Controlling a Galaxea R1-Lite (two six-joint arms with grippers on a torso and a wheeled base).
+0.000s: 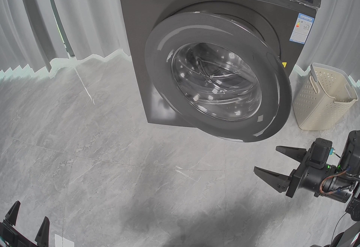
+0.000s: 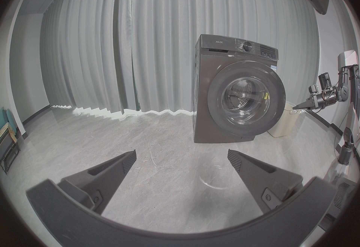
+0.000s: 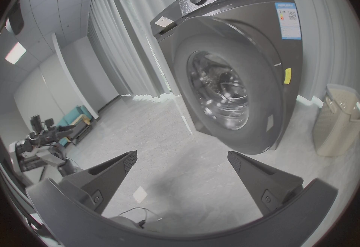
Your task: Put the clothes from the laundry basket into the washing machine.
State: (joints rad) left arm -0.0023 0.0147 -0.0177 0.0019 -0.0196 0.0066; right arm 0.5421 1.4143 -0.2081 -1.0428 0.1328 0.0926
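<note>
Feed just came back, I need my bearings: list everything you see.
washing machine: one, dark grey, on the floor before the curtains
door: one, dark grey with glass window, machine's front, seemingly ajar
laundry basket: one, cream, on the floor right of the machine; contents unclear
curtains: one run, white, pleated, behind the machine
floor: grey marbled tiles
left claw: one, black, open, low on the left
right claw: one, black, open, on the right, short of the basket

Grey front-loading washing machine (image 1: 157, 34) and cream laundry basket (image 1: 323, 101).
The machine's round glass door (image 1: 217, 79) stood ajar; the perforated basket stood upright on the floor just beside it, at its 3 o'clock.
</note>
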